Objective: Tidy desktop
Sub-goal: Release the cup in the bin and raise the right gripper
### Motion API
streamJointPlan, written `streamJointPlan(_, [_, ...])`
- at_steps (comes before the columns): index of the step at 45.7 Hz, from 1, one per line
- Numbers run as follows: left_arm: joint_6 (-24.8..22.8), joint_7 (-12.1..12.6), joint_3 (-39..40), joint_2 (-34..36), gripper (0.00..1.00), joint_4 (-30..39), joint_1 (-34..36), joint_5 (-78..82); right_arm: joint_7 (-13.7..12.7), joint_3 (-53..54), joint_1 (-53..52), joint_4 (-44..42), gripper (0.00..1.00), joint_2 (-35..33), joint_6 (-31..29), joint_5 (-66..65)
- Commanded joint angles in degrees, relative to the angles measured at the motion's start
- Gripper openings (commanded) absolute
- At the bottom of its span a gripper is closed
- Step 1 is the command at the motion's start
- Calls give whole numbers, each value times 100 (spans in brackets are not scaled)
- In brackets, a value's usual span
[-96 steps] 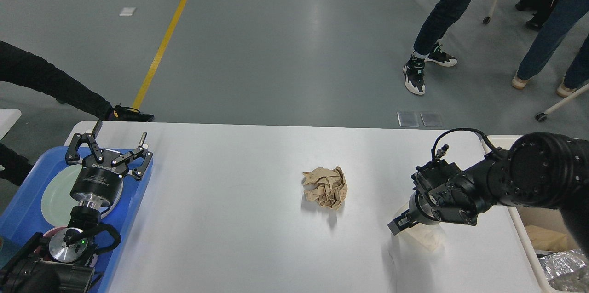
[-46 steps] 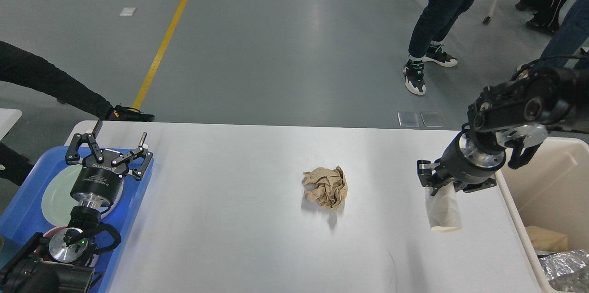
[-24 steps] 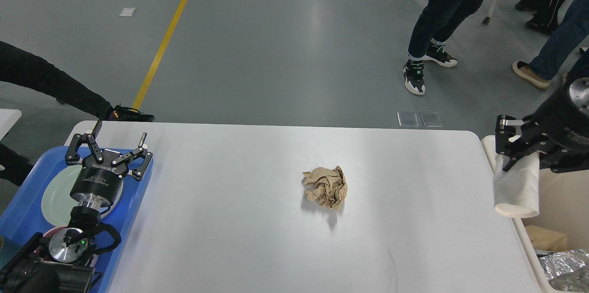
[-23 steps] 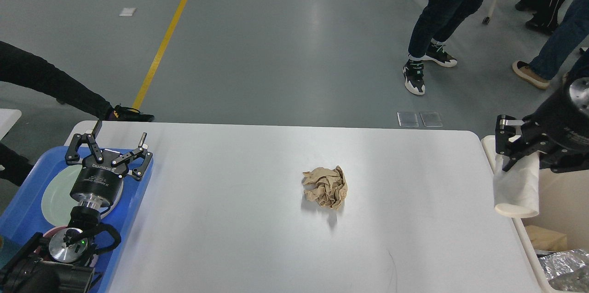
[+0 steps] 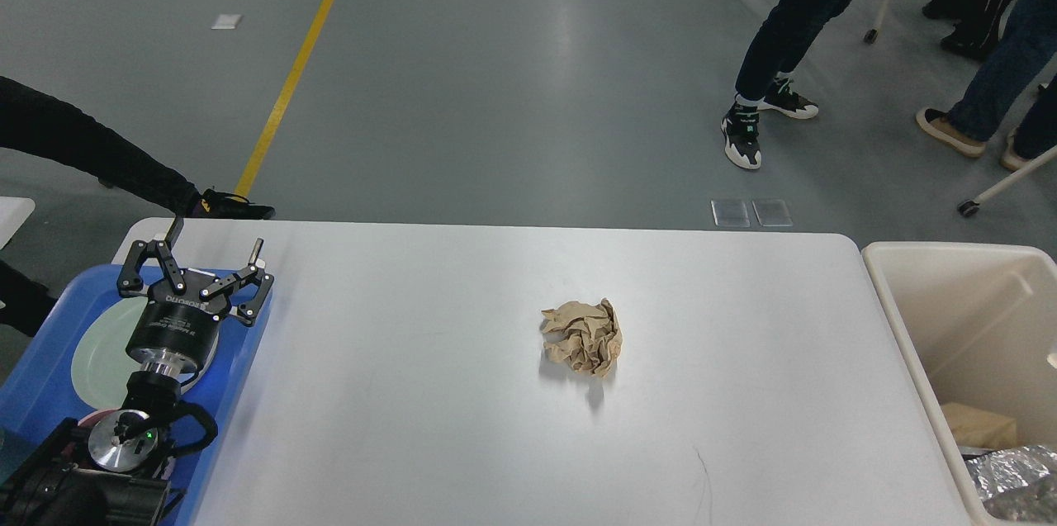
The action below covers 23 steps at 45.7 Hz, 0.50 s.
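Note:
The white desktop [image 5: 429, 427] fills the lower view. A crumpled brown paper ball [image 5: 582, 336] lies near its middle. My left gripper [image 5: 213, 249] is open and empty, held over the blue tray [image 5: 37, 394] at the desktop's left end. My right arm and gripper are out of view. The white paper cup that the right gripper carried is also out of view.
A beige bin [image 5: 908, 319] stands off the desktop's right end, with brown paper [image 5: 978, 425] and foil [image 5: 1011, 472] inside. A pale green plate [image 5: 99, 348] lies in the blue tray under my left arm. People stand on the floor beyond the far right.
My right gripper lifted the white paper cup from the desktop, carried it right over the bin, and has now left the view with it. The left arm has not moved.

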State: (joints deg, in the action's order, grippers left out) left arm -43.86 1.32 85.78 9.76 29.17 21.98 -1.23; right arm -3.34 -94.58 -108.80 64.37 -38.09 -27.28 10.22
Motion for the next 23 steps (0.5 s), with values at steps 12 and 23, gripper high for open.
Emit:
streamJointPlan(12, [0,0,0,0,96,0,-1,0,-9,2786,4550,-3386,0,-252,802,41])
streamJointPlan(23, [0,0,0,0,96,0,8,0,-35,3516,6414,-5012,0,600,1620,76])
